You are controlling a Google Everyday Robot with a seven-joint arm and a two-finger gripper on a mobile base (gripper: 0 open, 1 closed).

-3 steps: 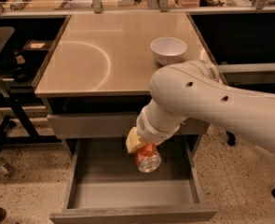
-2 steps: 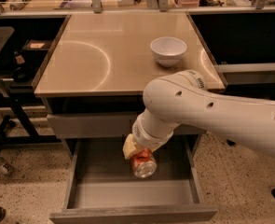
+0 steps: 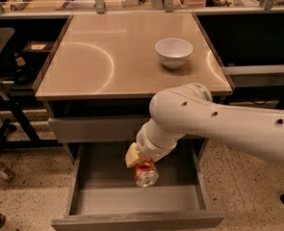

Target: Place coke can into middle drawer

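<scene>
The coke can, red-orange with a silver end facing me, hangs tilted in my gripper, just under the white wrist of my arm. The gripper is shut on it, over the middle of the open middle drawer, close above the bare grey floor. I cannot tell if the can touches the floor. The drawer is pulled out toward me, with low side walls and a plain front. The arm passes just above the drawer's back right corner.
A white bowl stands on the beige tabletop at the back right. A closed grey drawer front sits above the open drawer. Dark shelving and a chair stand on the left. Speckled floor lies around the cabinet.
My arm has swung lower and a little left, carrying the coke can down deeper into the open drawer. The bowl has stayed fully in view as the arm dropped.
</scene>
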